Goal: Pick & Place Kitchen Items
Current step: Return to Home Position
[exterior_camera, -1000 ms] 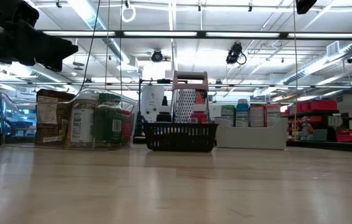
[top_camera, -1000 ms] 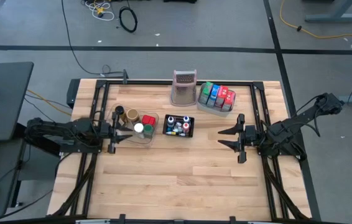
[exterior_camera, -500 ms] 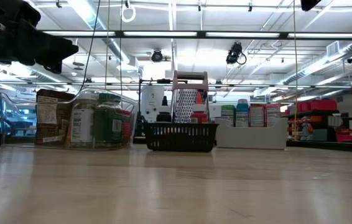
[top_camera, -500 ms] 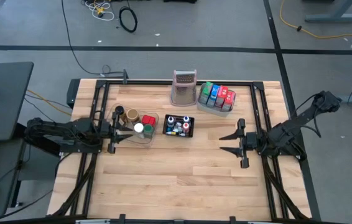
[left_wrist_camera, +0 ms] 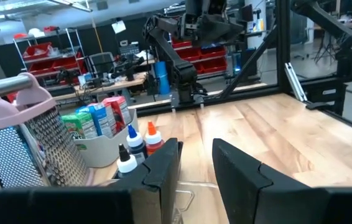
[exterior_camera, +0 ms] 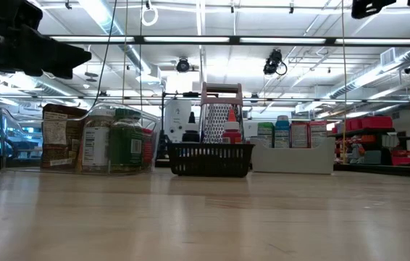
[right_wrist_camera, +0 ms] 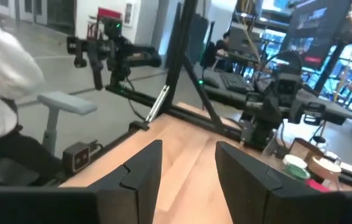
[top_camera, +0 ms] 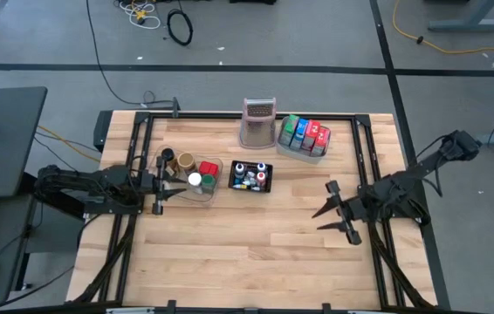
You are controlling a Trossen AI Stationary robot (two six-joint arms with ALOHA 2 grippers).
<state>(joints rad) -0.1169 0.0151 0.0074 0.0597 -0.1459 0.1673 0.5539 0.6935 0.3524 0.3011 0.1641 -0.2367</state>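
The squat jars (top_camera: 196, 174) stand in a clear tub (top_camera: 215, 194) at the table's left; in the low view the jars (exterior_camera: 96, 141) show through its wall. Tiny colour-capped bottles (top_camera: 251, 175) stand in a black mesh basket (exterior_camera: 211, 159). Red, blue and green packets (top_camera: 305, 133) stand upright in a grey tray (top_camera: 298, 153) near the far edge. My left gripper (top_camera: 175, 185) is open, raised at the tub's left side, its fingers (left_wrist_camera: 163, 168) pointing at the bottles (left_wrist_camera: 135, 146). My right gripper (top_camera: 324, 209) is open over bare wood at the right, far from all items.
A tall silvery box grater (top_camera: 259, 122) with a pink handle stands by the far edge behind the basket, left of the tray. A black frame (top_camera: 229, 114) runs around the table's far and side edges. Bare wood (top_camera: 247, 253) fills the near half of the table.
My right gripper has moved toward the table's near edge and turned, its fingers now slanting toward the near left instead of pointing straight left. It has stayed open. The left arm and all items have kept still.
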